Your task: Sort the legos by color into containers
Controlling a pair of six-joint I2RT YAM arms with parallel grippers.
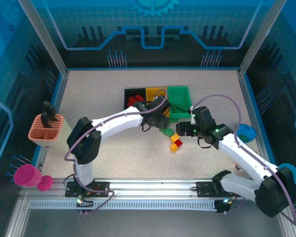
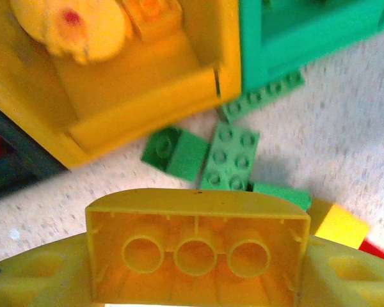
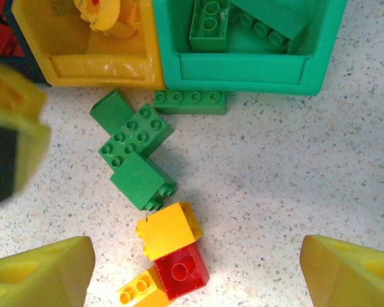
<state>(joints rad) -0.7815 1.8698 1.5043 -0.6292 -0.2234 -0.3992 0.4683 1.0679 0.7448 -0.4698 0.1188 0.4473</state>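
1. Sorting looks partly done: the black bin (image 1: 127,92), yellow bin (image 2: 141,121) and green bin (image 3: 243,70) each hold pieces, while green, yellow and red legos (image 3: 134,144) lie loose on the surface (image 3: 294,179).
2. Clamped in the left gripper (image 2: 195,284), a yellow brick (image 2: 195,236) hangs near the yellow bin.
3. Over the loose legos, the right gripper (image 3: 195,275) hangs with jaws apart.

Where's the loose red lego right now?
In the right wrist view, the red lego sits on the table at bottom centre, touching a yellow brick below the green bricks.
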